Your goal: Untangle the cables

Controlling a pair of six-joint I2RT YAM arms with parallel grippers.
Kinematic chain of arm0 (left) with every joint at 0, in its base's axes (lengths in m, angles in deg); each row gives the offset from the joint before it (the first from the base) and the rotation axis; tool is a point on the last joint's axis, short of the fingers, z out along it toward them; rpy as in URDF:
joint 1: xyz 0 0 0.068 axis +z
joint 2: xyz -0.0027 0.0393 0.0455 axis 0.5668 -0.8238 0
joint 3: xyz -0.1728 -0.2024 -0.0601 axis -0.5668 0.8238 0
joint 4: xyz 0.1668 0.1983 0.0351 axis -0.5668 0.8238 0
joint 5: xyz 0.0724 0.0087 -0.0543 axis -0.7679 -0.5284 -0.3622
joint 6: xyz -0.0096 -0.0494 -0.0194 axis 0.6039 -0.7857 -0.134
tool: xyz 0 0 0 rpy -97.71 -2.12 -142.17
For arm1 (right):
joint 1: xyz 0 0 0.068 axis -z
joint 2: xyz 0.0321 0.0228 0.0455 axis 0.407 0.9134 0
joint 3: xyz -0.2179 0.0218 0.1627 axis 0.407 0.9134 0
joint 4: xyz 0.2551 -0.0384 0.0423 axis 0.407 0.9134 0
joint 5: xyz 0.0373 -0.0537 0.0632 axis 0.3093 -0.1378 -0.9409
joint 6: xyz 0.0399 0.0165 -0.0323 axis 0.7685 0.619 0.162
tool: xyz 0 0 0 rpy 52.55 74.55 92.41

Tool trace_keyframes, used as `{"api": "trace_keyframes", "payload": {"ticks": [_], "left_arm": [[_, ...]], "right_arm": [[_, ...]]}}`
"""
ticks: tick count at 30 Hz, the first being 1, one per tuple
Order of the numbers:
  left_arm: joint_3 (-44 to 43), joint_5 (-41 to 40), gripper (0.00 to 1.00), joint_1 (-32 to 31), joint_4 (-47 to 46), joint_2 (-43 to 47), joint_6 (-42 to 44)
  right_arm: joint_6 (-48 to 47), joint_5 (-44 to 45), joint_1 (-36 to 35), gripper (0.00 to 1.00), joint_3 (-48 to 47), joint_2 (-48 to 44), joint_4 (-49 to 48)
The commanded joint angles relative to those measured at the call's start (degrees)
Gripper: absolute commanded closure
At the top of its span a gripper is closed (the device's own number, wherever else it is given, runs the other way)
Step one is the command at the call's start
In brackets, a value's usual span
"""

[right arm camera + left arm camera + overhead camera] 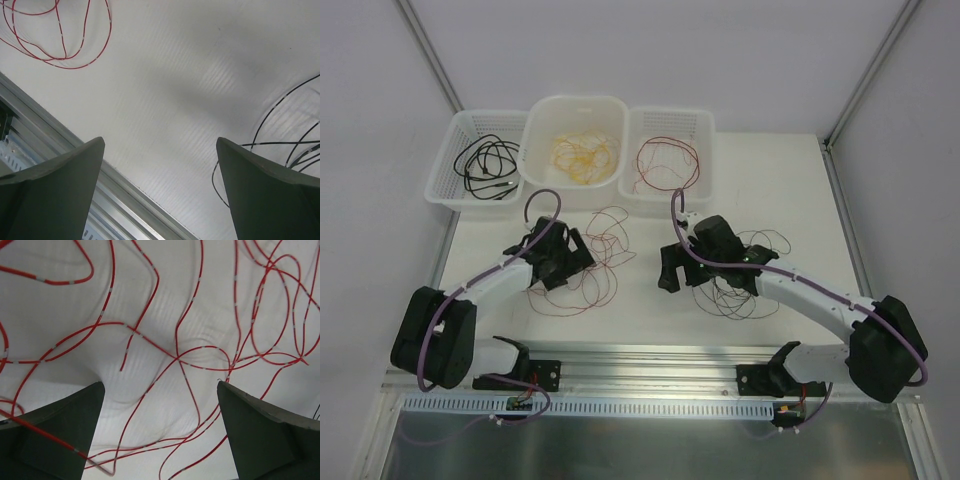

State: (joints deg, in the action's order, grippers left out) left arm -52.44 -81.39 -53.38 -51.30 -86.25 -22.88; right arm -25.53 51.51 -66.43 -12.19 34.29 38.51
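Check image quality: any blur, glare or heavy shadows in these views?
Top view: even light, sharp, no glare. Left wrist: red wires crisp, soft shadows beneath them, jaws dark and blurred. Right wrist: broad soft shadow across the table, jaws likewise blurred.

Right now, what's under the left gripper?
Tangled red cables lying on the white table, spanning the gap between the left gripper's open fingers. Whatever lies under the fingers themselves is covered.

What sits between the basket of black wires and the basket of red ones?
A third white basket holding yellow-orange cables, seen in the top view.
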Motion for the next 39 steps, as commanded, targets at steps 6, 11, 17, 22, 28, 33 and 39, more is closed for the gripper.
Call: {"api": "trace_keyframes", "payload": {"ticks": [6,11,17,22,28,33,39], "left_arm": [[-2.78,0.72,0.21,-5.22,-2.74,-13.45,-1.53],[-6.29,-0.08,0.49,-9.35,-1.34,-18.74,-2.76],[-11.57,-4.64,0.93,-14.37,2.44,-23.84,-2.59],[-12.54,-7.19,1.0,-16.04,5.69,-21.83,-1.8],[-16.05,-12.11,1.0,-20.25,10.97,-12.6,2.94],[-20.96,-15.18,1.0,-22.28,16.5,-5.66,6.72],[-29.31,-16.69,1.0,-24.56,20.37,-0.73,13.14]], "right_arm": [[1.51,1.12,-1.88,0.0,-2.12,1.32,-2.4],[1.86,2.35,-2.15,0.0,-1.68,2.72,-2.75],[1.86,2.35,-2.15,0.0,-2.39,3.51,-2.57],[1.6,3.41,-2.06,0.01,-0.9,1.93,-1.78],[1.51,4.46,-2.15,0.0,1.12,-3.42,0.5],[0.89,8.15,-2.15,0.01,2.27,-11.32,4.37],[-0.34,15.88,-2.15,0.01,1.92,-24.33,12.45]]}}
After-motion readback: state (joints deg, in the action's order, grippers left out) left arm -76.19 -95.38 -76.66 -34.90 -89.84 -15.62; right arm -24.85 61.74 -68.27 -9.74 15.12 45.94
